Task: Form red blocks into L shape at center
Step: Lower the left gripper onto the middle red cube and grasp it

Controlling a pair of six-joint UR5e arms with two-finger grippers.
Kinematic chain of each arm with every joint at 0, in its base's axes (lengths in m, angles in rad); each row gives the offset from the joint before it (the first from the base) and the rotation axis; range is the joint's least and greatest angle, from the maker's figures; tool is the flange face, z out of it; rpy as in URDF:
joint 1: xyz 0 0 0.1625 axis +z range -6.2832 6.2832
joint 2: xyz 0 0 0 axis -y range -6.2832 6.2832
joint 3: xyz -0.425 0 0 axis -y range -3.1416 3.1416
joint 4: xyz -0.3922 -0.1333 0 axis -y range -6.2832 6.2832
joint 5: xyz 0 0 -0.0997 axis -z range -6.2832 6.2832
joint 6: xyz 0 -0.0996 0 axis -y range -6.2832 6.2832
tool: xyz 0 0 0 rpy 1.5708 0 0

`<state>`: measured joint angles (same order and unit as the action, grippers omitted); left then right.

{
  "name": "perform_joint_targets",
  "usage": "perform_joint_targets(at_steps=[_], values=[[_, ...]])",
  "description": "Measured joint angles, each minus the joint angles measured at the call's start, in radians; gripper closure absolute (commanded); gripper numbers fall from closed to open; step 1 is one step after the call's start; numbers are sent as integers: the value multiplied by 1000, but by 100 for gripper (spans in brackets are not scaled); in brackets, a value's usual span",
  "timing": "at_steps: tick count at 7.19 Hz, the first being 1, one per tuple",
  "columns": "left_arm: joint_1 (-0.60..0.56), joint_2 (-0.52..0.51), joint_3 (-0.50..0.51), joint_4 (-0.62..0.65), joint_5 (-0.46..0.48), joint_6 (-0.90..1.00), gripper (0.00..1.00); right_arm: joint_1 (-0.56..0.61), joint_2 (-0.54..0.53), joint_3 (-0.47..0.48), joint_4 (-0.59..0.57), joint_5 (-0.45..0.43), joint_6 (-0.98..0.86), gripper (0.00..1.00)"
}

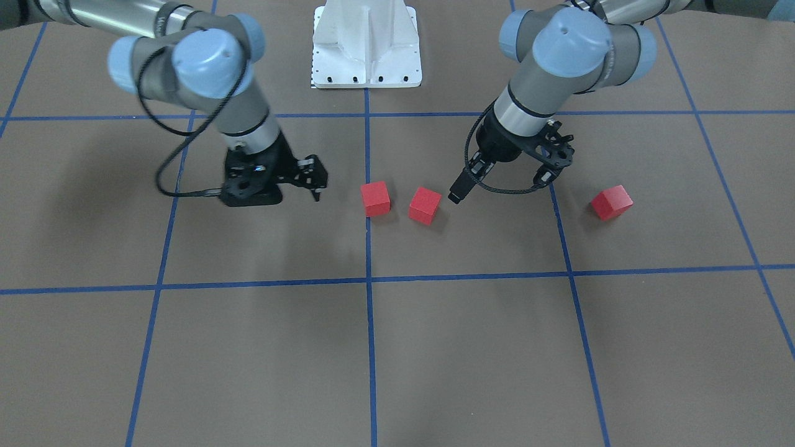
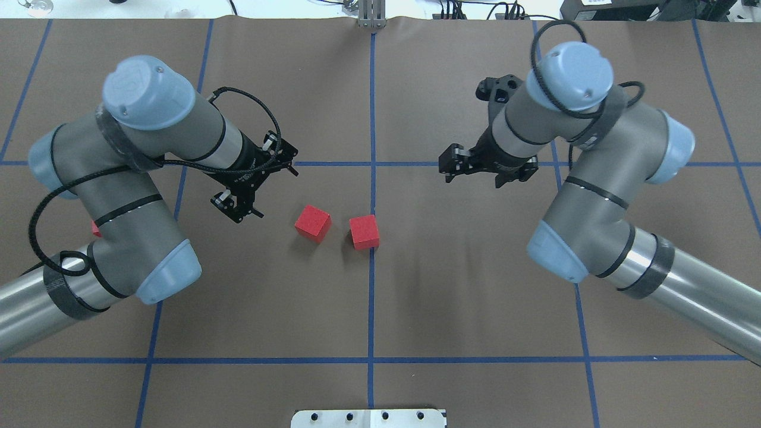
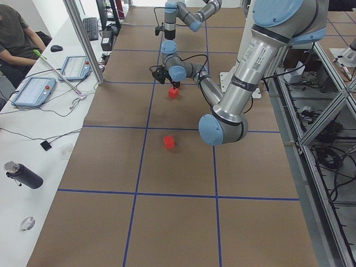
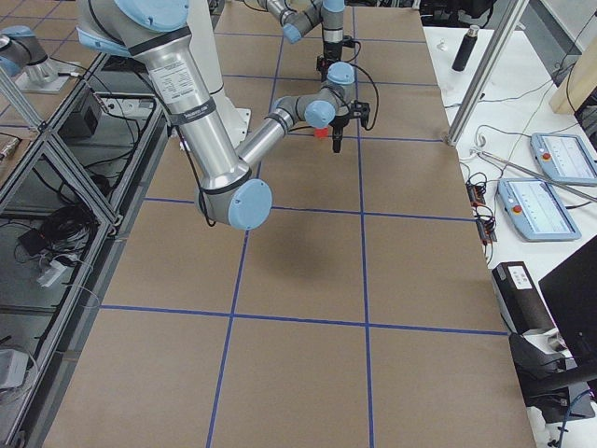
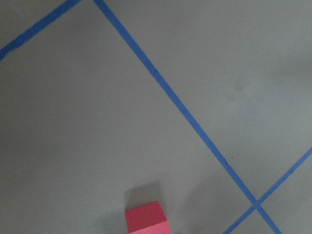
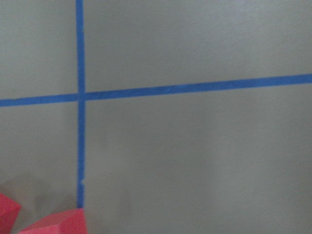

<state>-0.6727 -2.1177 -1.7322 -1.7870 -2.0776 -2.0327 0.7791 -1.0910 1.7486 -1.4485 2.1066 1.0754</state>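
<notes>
Overhead and front-facing cameras look steeply down from opposite long edges; side cameras look along from either end; wrist cameras sit close above. Exterior views share the centre (image 1: 369,248) of the worktop (image 1: 472,360).

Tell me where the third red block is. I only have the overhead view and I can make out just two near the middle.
Observer: The front view shows the third red block on the table, well to the robot's left of the two you see. The left arm covers nearly all of it in your view.
Operator: Is it lying square to the tape?
Observer: No, it sits turned at an angle to the blue lines.
Operator: Is a gripper on it?
Observer: No. The left gripper, open and empty, hangs between it and the nearer centre block.
</notes>
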Motion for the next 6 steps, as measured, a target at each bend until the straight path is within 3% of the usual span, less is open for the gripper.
perform_joint_targets(at_steps=[2, 6], values=[[52, -28, 48, 29, 4, -15, 0, 74, -65, -8, -1, 27, -135, 1], [90, -96, 159, 50, 14, -50, 1, 87, -108, -18, 2, 21, -180, 1]])
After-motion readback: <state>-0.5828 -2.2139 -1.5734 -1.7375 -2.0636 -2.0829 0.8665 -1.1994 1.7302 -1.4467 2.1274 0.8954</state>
